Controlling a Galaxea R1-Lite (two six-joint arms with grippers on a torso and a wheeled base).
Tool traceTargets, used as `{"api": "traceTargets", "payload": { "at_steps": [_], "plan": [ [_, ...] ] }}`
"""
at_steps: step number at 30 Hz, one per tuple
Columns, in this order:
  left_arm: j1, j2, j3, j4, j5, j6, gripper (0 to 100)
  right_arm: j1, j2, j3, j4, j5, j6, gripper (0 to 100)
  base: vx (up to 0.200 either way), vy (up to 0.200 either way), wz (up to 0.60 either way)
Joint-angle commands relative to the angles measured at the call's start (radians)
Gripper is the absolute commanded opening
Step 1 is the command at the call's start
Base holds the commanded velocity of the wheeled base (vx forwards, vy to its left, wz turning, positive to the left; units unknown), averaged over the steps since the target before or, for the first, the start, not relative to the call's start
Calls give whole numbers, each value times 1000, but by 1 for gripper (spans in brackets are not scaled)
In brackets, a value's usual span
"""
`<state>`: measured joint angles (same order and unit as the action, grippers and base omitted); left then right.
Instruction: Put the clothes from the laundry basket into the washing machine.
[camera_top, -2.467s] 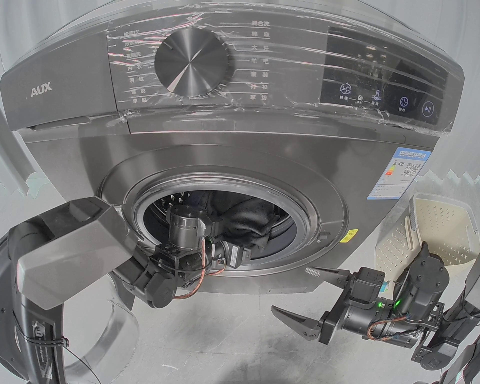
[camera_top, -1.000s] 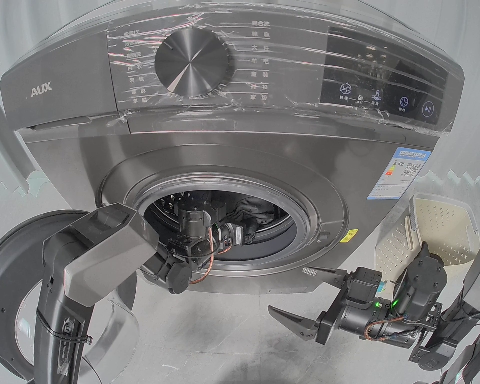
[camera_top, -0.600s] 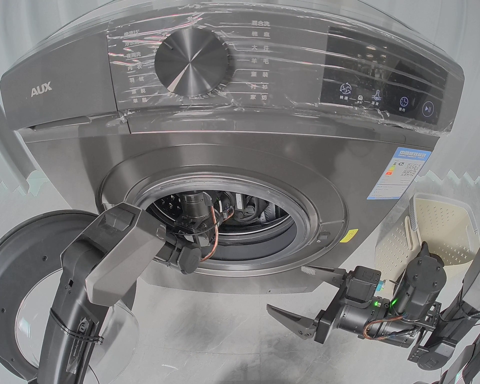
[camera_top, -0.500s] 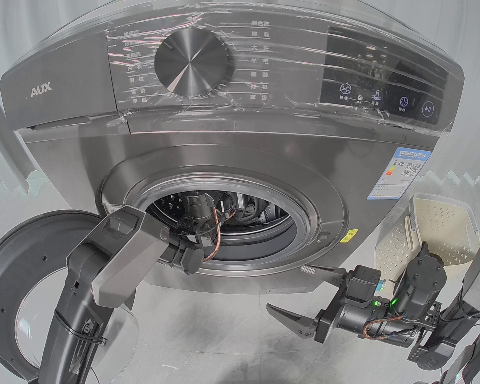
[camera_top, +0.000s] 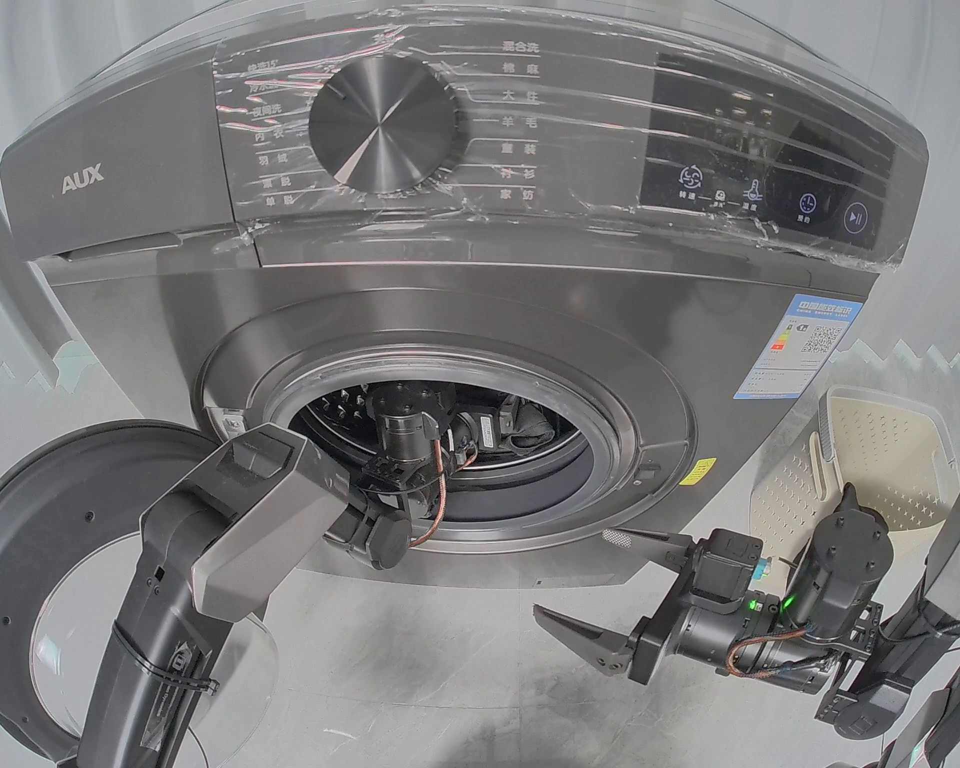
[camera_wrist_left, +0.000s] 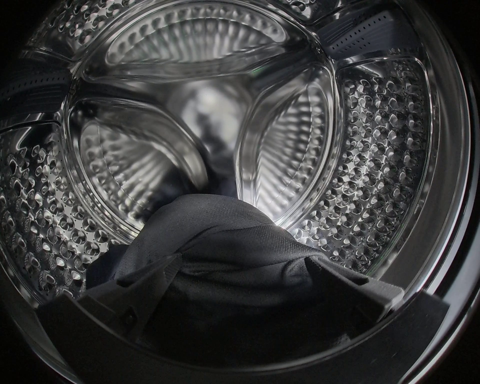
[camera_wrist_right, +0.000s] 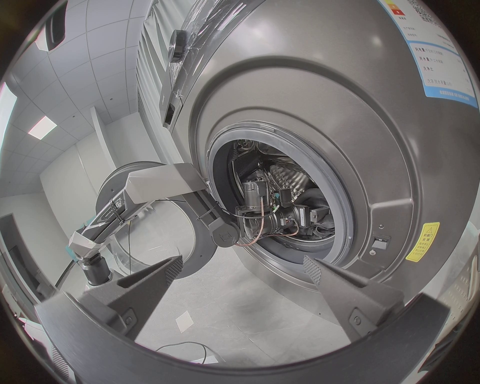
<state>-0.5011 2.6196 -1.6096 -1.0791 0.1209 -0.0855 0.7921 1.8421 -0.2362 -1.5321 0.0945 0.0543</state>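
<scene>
The grey washing machine (camera_top: 480, 290) stands in front of me with its round opening (camera_top: 600, 470) uncovered. My left arm reaches through it, and my left gripper (camera_top: 520, 425) (camera_wrist_left: 242, 260) sits inside the steel drum (camera_wrist_left: 380, 150). Its fingers (camera_wrist_left: 135, 295) are spread open, and a dark garment (camera_wrist_left: 225, 245) lies bunched between and over them on the drum floor. My right gripper (camera_top: 578, 580) (camera_wrist_right: 240, 262) hangs open and empty above the floor, low and right of the opening. From that wrist I see my left gripper (camera_wrist_right: 320, 217) in the drum.
The machine's door (camera_top: 60, 540) is swung open at the lower left, beside my left arm. A cream perforated laundry basket (camera_top: 890, 450) stands at the right, behind my right arm, with bare walls showing. Pale floor (camera_top: 430, 660) lies open between the arms.
My left arm has pushed deeper into the drum, to the dark garment already inside. The right arm has barely shifted.
</scene>
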Motion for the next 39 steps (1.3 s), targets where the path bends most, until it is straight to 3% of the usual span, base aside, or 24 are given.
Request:
{"api": "traceTargets", "payload": {
  "at_steps": [1, 4, 11, 20, 26, 28, 34, 39],
  "plan": [
    [-2, -15, 16, -1, 0, 0, 100, 1, 2, 0, 0, 1, -1, 100, 0, 0, 0],
    [-11, -58, 73, -12, 0, 0, 100, -4, 2, 1, 0, 1, -1, 100, 0, 0, 0],
    [-79, -254, 387, -35, -4, 3, 100, -8, -4, 12, 1, 1, -1, 100, 0, 0, 0],
    [-185, -444, 751, -189, -9, 4, 100, -10, -12, 20, 0, 1, -1, 100, 0, 0, 0],
    [-205, -575, 915, -243, -15, 6, 100, -19, -43, 35, 3, -9, 3, 100, 0, 0, 0],
    [-208, -653, 1022, -298, -46, 3, 100, -37, -72, 61, 3, -10, 3, 100, 0, 0, 0],
    [-232, -832, 1246, -355, -58, 3, 100, -57, -188, 87, 15, -41, 4, 100, 0, 0, 0],
    [-255, -954, 1346, -355, -46, 7, 100, -62, -250, 132, 17, -70, 7, 100, 0, 0, 0]
  ]
}}
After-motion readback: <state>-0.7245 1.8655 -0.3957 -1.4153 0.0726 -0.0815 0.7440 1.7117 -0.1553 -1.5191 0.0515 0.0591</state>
